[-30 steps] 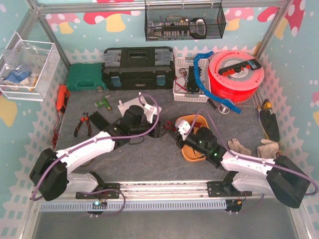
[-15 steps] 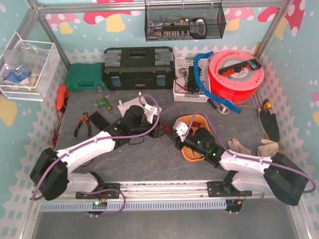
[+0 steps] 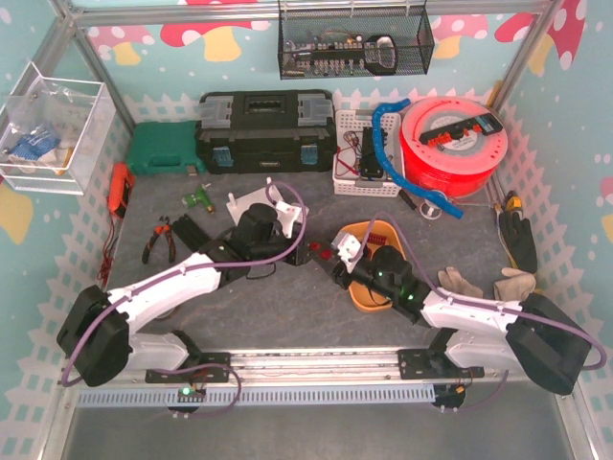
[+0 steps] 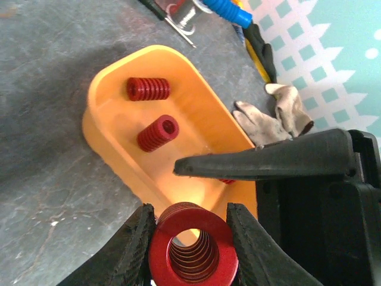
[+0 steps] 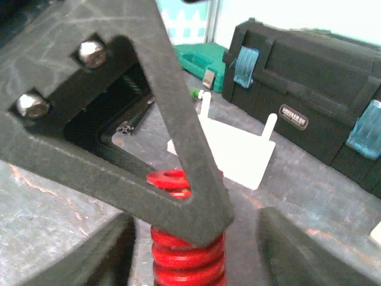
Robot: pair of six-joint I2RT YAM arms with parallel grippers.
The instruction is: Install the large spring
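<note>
The large spring (image 4: 193, 253) is pinched across its coils by the left gripper (image 4: 190, 217), with both fingers pressed against its sides, just beside the orange tray (image 4: 113, 83). The right gripper (image 5: 193, 229) is seen spread, with a gap on each side between its fingers and the spring. A handover is judged to be in hand, the spring being carried by the left side alone.

Next, the right gripper is to be drawn back clear. The spring is then to be taken toward the white plate (image 5: 229, 149) with 2 upright pins, which is judged the likely mount, though this cannot be confirmed. Open table is offered between tray and plate. The tray's raised rim, the 3 small springs (image 4: 147, 89) lying in it and the black toolbox (image 5: 309, 119) behind the plate are to be avoided.
</note>
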